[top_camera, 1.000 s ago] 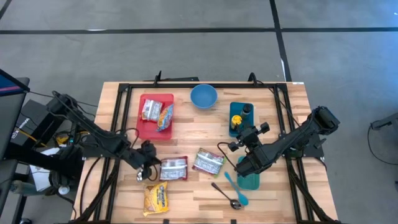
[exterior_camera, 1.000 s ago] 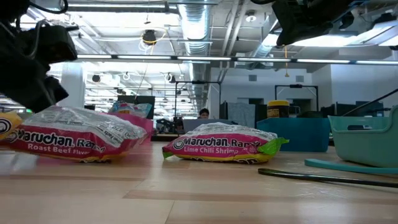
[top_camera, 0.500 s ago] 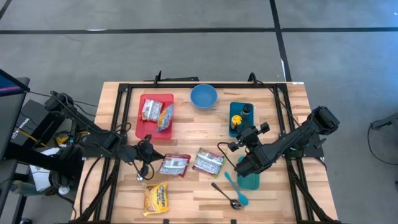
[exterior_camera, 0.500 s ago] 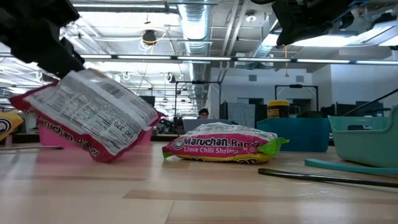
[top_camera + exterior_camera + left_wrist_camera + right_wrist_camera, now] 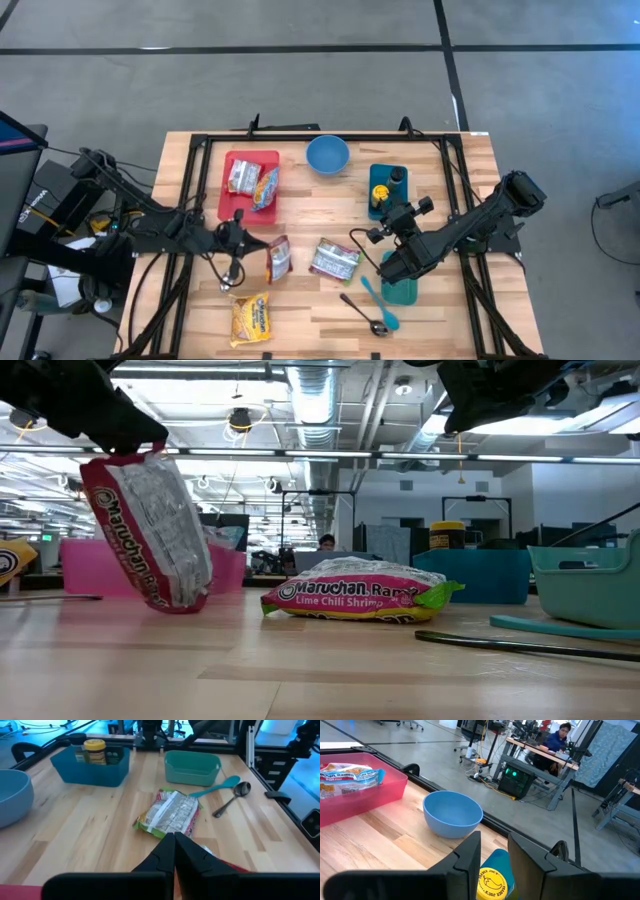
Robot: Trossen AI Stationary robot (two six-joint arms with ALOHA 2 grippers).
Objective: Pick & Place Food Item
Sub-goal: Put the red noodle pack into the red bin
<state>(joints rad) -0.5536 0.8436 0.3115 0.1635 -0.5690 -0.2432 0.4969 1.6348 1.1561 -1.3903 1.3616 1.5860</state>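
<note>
1. Left of table centre, the left gripper was pinching the Maruchan roast beef ramen pack by one edge; the pack hung clear of the wood, tilted on end, near the red tray
2. The right gripper waited above the teal bin, fingers slightly parted, holding nothing
3. Judgement: the step in hand was the carry to the tray
4. An edge pinch leaves the pack free to swing, so move slowly and lift it over the tray wall
5. Steer clear of the lime chili shrimp pack and release low, beside the packs already in the tray
</note>
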